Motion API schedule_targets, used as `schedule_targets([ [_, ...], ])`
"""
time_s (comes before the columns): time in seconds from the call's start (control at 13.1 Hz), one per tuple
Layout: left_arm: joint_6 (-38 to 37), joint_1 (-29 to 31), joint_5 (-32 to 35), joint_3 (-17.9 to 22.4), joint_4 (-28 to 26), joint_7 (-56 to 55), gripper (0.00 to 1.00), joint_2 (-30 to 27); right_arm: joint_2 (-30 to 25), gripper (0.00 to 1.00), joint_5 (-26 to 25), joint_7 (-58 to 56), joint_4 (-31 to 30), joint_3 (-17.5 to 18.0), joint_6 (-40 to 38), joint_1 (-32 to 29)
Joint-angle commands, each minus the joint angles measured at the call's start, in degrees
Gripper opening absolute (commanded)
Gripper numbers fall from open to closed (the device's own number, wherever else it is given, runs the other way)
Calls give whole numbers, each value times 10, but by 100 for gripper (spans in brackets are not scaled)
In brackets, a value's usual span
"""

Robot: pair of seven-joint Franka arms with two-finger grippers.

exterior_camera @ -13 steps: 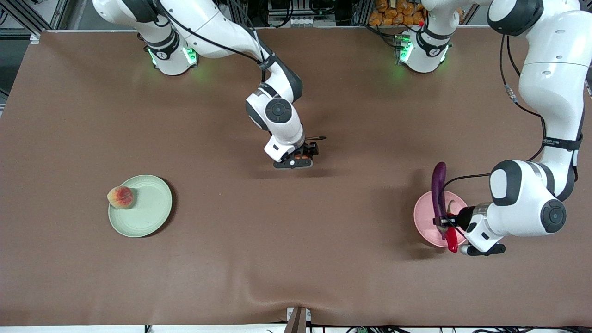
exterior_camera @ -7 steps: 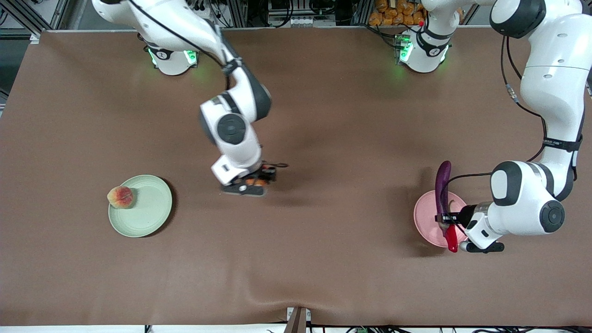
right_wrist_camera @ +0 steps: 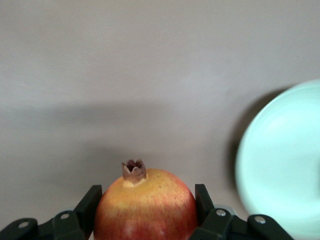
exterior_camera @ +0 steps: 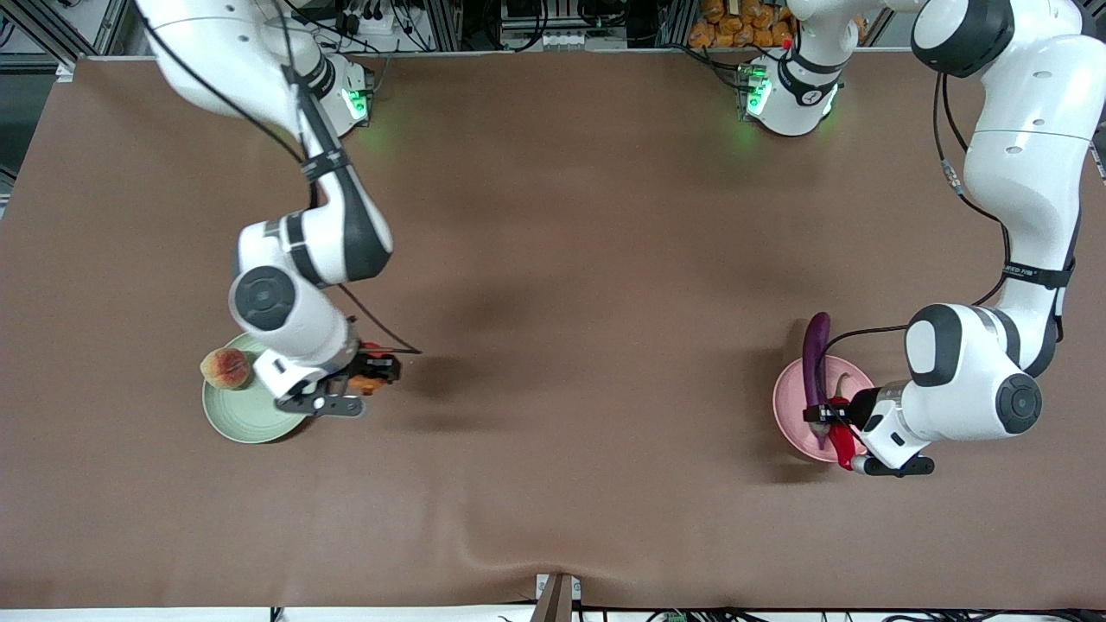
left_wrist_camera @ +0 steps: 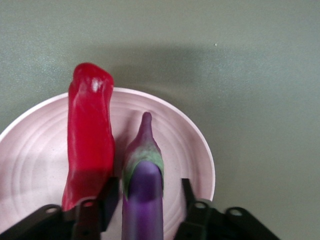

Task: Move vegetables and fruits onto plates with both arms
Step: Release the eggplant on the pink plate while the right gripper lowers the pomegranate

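Note:
My left gripper [exterior_camera: 825, 416] [left_wrist_camera: 148, 200] stands open low over the pink plate [exterior_camera: 788, 406] [left_wrist_camera: 30, 155]. The purple eggplant [exterior_camera: 816, 358] [left_wrist_camera: 143, 195] lies between its fingers with gaps on both sides, its thick end past the rim. The red chili pepper [exterior_camera: 844, 442] [left_wrist_camera: 90, 145] lies beside it on the plate. My right gripper [exterior_camera: 376, 370] [right_wrist_camera: 145, 205] is shut on the red-and-yellow fruit [exterior_camera: 373, 381] [right_wrist_camera: 145, 210], over the table right beside the mint green plate [exterior_camera: 242, 421] [right_wrist_camera: 280, 165]. The peach-like fruit [exterior_camera: 226, 368] rests on that plate's rim.
Brown cloth covers the table [exterior_camera: 553, 216]. A bracket [exterior_camera: 557, 598] sticks up at the table's edge nearest the front camera. Both arm bases [exterior_camera: 791, 95] stand at the edge farthest from that camera.
My right arm swung the red-and-yellow fruit from the table's middle over to the green plate. My left gripper opened around the eggplant, which settled lower on the pink plate.

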Motion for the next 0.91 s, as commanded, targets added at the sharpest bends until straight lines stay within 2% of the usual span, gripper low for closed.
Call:
schedule_targets([
  [0.0,3,1,8,-2,4,-17,100,-7,-7,48,-7,-193,-18,11,-3,-63],
  [0.23,2,15,17,-2,15,-3,100,-27,0,49,2,-331,-20,13,-3,-124],
  [0.38,-1,29,24,-5,13,9,100,-58,3,54,19,-350,-23,13,-5,-139],
  [0.46,-5,32,24,-5,13,18,100,-81,4,69,23,-351,-24,13,-6,-141],
  [0.53,-15,32,24,-4,11,19,100,-109,3,93,23,-351,-24,13,-6,-142],
  [0.61,-38,32,24,-3,11,13,100,-135,3,100,24,-349,-23,13,-8,-145],
  [0.84,-102,31,23,-3,13,-22,100,-220,-8,100,36,-345,-14,13,-32,-167],
])
